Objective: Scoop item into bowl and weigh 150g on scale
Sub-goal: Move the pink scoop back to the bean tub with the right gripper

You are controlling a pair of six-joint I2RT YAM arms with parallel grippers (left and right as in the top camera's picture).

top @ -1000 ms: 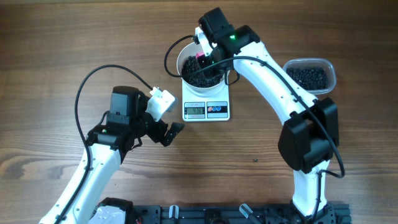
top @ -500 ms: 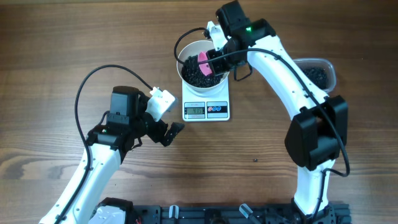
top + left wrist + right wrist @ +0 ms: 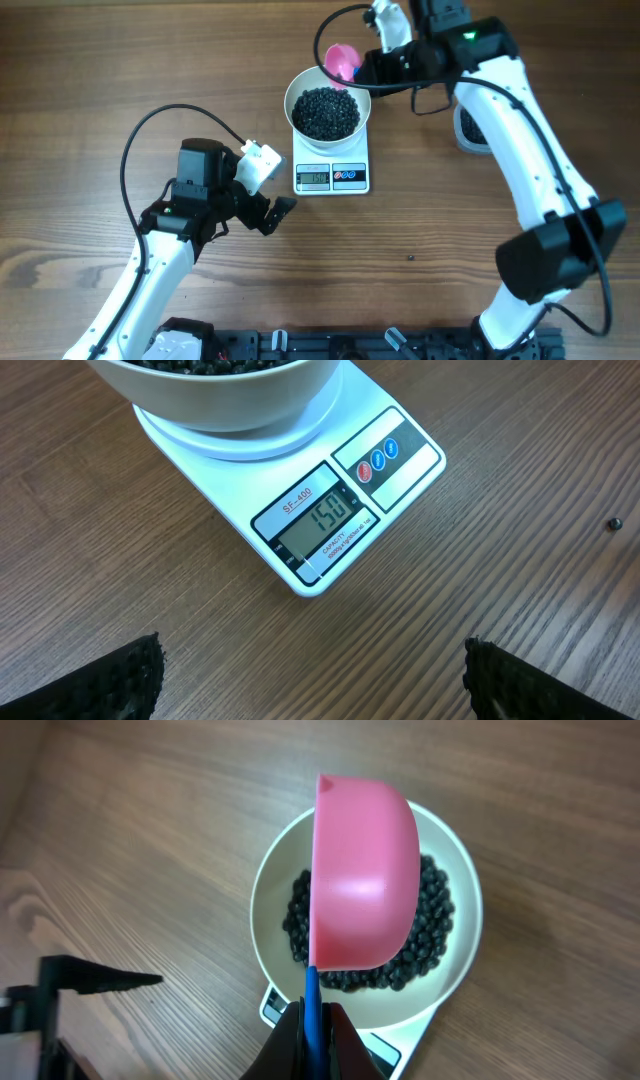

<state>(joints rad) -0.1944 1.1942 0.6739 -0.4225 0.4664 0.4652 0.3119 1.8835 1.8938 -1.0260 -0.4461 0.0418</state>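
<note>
You had the black beads (image 3: pixel 325 112) heaped in the white bowl (image 3: pixel 289 100), their surface below its rim; the bowl stood on the scale (image 3: pixel 331 178), covering its back part, and the display (image 3: pixel 322 518) at the front read 150 in the left wrist view, with small coloured buttons (image 3: pixel 378 460) just beside it.

Your right claw (image 3: pixel 312 1038) was pressed together on the thin blue handle (image 3: pixel 312 1000) of a pink scoop (image 3: pixel 341 60); from above, the scoop hung at the bowl's far rim, on the side away from the display; the right wrist view showed only its rounded underside, with the bowl and beads behind it, so whether it touched the rim could not be told.

Your left claw (image 3: pixel 272 213) was spread wide and held nothing; it hovered over the wooden worktop (image 3: pixel 100 60) near the scale's front left corner, its dark fingertips (image 3: pixel 130 680) framing the scale in the left wrist view.

To the right of the bowl a clear tub (image 3: pixel 466 125) of more beads sat mostly hidden behind your right arm; one stray bead (image 3: pixel 410 258) lay alone on the worktop, well apart from the scale.
</note>
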